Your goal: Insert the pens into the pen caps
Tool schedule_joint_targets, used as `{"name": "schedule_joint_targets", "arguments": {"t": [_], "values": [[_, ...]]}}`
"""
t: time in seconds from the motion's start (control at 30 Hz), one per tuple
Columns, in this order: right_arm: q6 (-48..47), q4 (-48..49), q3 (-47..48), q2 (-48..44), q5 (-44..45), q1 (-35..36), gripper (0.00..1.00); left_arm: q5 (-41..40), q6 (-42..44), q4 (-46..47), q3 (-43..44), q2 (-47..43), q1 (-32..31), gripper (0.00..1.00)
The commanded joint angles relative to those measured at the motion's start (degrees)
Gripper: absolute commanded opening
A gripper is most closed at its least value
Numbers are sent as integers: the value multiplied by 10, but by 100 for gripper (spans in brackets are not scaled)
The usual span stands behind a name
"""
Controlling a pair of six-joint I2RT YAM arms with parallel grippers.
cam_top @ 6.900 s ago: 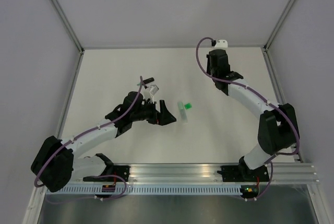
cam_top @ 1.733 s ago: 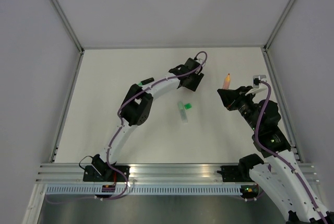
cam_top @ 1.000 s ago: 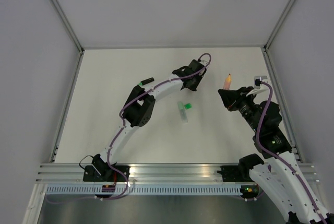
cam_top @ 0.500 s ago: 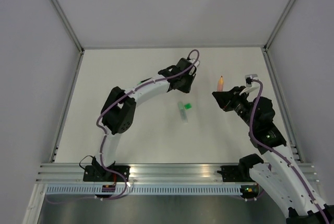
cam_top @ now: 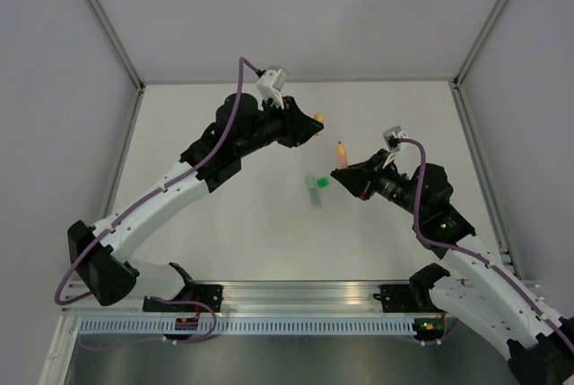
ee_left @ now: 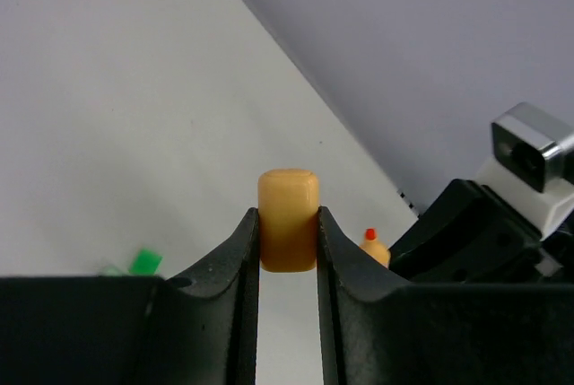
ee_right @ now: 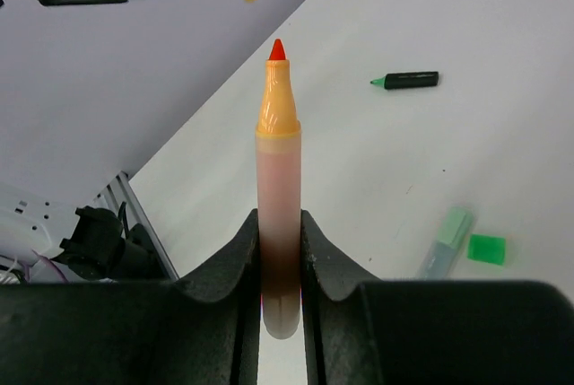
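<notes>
Aloft, right gripper (ee_right: pixel 279 223) clamps a pale orange pen (ee_right: pixel 277 134), red tip bare; left gripper (ee_left: pixel 287 223) pinches a stubby orange cap (ee_left: pixel 288 205)

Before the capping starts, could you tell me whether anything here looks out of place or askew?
Nothing stands out. The left gripper holds the orange cap squarely, and the right gripper holds the orange pen straight between its fingers, tip uncovered.

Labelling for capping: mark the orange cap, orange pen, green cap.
Stubby orange plastic cap (ee_left: pixel 288 219): left wrist view, front face.
Orange plastic pen (ee_right: pixel 277 179): right wrist view, barrel.
Bright-green plastic cap (ee_right: pixel 487 249): right wrist view, centre.
</notes>
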Motion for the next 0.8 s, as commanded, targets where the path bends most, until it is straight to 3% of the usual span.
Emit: {"name": "schedule_joint_targets", "arguments": {"t": [0.0, 0.3, 0.47, 0.77], "values": [[-22, 37, 29, 39, 43, 58, 0, 5, -44, 31, -28, -41, 2, 2], [-46, 65, 72, 103, 204, 213, 0, -39, -49, 89, -132, -147, 2, 2], [-44, 80, 89, 148, 239, 244, 0, -53, -48, 104, -166, -170, 2, 2], [-43, 104, 82, 139, 306, 257, 0, -43, -55, 116, -193, -185, 2, 2]]}}
